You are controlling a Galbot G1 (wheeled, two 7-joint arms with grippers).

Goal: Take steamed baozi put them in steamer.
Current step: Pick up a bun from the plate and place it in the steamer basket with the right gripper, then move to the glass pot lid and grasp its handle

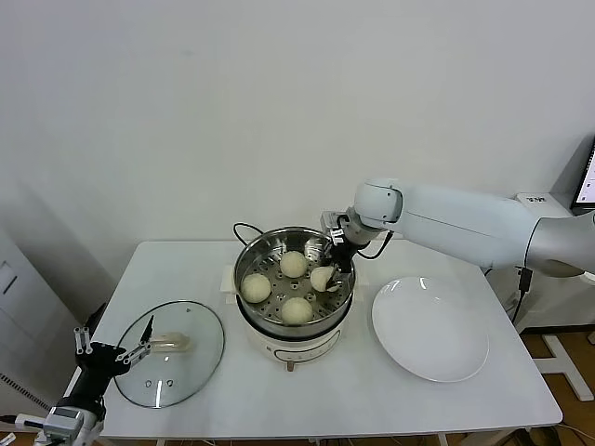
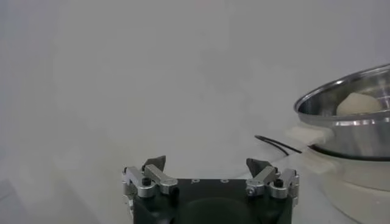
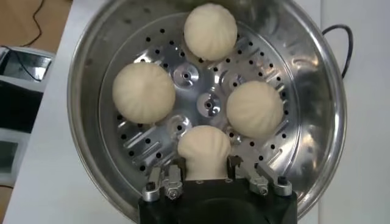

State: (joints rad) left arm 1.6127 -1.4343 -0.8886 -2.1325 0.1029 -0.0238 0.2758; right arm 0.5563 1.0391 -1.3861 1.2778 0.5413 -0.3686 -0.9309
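You face a plain white wall [image 1: 279,102] that fills the far side of the room, evenly lit, with no window in sight. Before it stands a white table [image 1: 307,390] with rounded corners; its top is smooth and bright. To your left, beside the table, sits a pale grey cabinet [image 1: 19,316], its front partly in shadow. At the far right edge you can make out the side of a monitor [image 1: 588,177], its screen lit, above a white unit [image 1: 539,200]. Down at the right, a strip of brown wood floor [image 1: 548,348] shows, with a white stand foot [image 1: 567,362] resting on it.
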